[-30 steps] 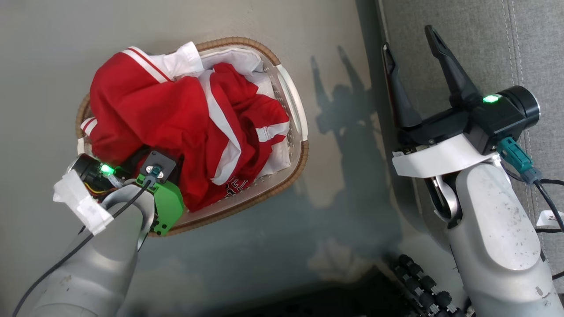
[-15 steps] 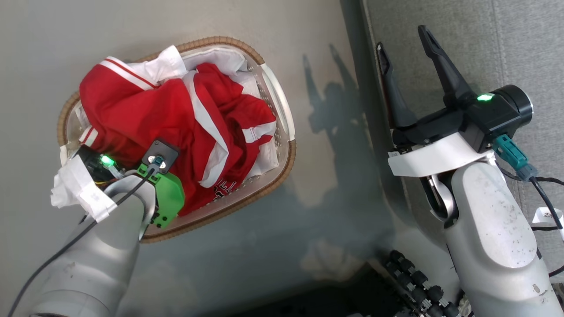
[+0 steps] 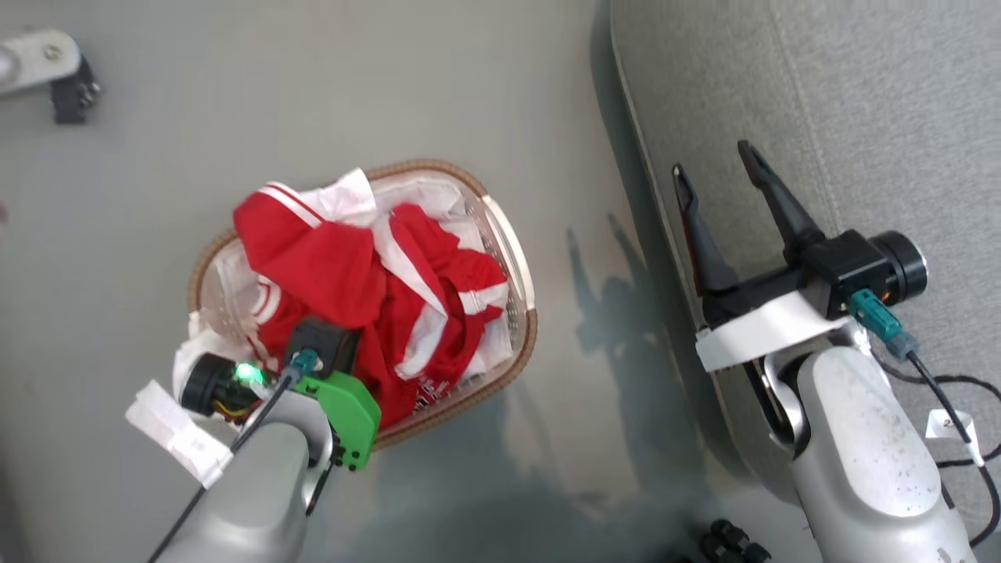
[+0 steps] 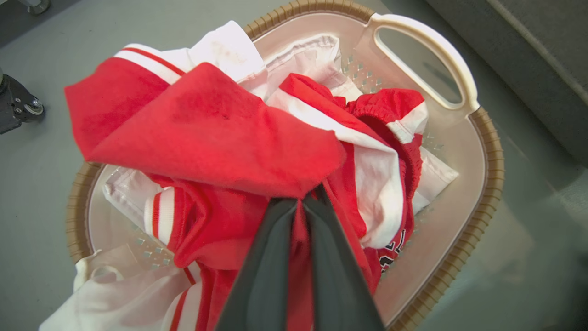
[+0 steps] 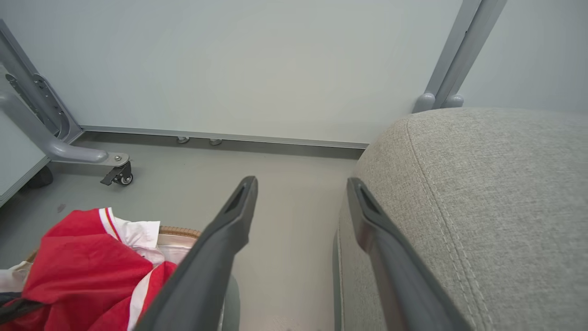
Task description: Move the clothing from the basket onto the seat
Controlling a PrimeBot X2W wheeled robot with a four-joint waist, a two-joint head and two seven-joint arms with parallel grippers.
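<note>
While the left gripper (image 4: 308, 195) pinches a fold of the red clothing (image 4: 206, 133), jaws clamped tight on the cloth, the pile sits heaped in the basket (image 4: 487, 184). Right of the basket, the right gripper (image 3: 712, 156) hangs, jaws wide apart, at the edge of the seat (image 3: 884, 117).

left gripper (image 4: 301, 202): tips buried under clothing (image 4: 206, 133) fold
lettering (image 3: 426, 389): half folded under, unreadable
seat (image 3: 860, 117): cut by top, right edges
</note>
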